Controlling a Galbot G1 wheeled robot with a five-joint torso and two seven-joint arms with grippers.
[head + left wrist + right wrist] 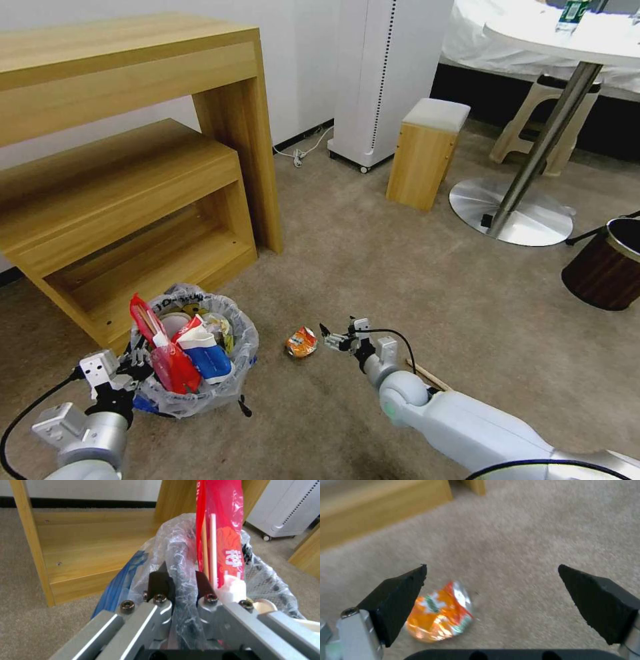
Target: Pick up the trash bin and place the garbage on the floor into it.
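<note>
The left end effector (133, 365) is gripping the near-left rim of the bin (200, 393), its fingers (160, 582) closed on the rim and its clear bag liner, one finger outside and one inside, as the left wrist view is showing. The bin is sitting at the near left of the floor (413, 267), just in front of the low wooden shelf unit (133, 220). Inside it, a red packet (163, 353) is standing upright on the left, a blue-white carton (203, 353) is leaning just right of it, and a white slipper (175, 325) is showing behind them. The right end effector (329, 337) is hanging low over the carpet with its fingers (400, 600) spread wide and holding nothing. An orange snack wrapper (302, 342) is lying on the floor just left of that end effector, between it and the bin; in the right wrist view the wrapper (441, 612) is lying close to one finger, off the middle of the gap, and whether the finger is touching it cannot be told. A wooden stick (430, 375) is lying on the carpet just right of the right arm's wrist. A brown bin (607, 263) is standing well apart at the far right.
</note>
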